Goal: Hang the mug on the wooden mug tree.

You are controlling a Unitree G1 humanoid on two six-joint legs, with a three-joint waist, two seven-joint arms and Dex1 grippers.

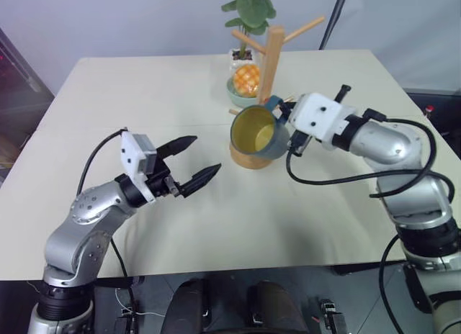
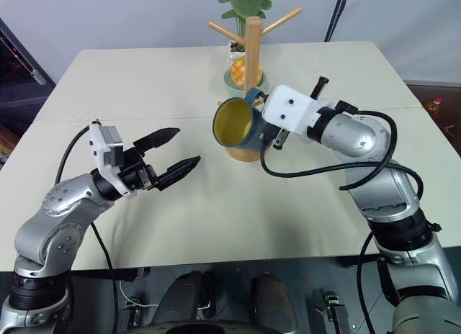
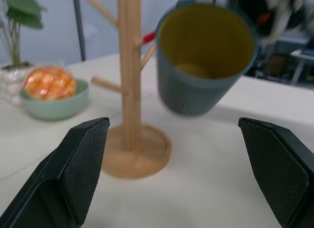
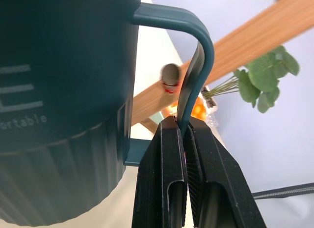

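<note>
light: bright, even, diffuse | shadows: soft, faint on the desk (image 1: 216, 226) beneath the arms | glare: none strong | blur: left wrist view soft on the mug (image 3: 206, 56), smeared at 1 o'clock | right wrist view: plant (image 4: 262, 80) at 3 o'clock fairly sharp

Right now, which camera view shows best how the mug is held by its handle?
The right wrist view: the right hand is shut on the handle of the mug, seen close. Both eye views show the mug lifted beside the mug tree, its handle mostly hidden. The left wrist view shows only the yellow inside and blue wall.
</note>
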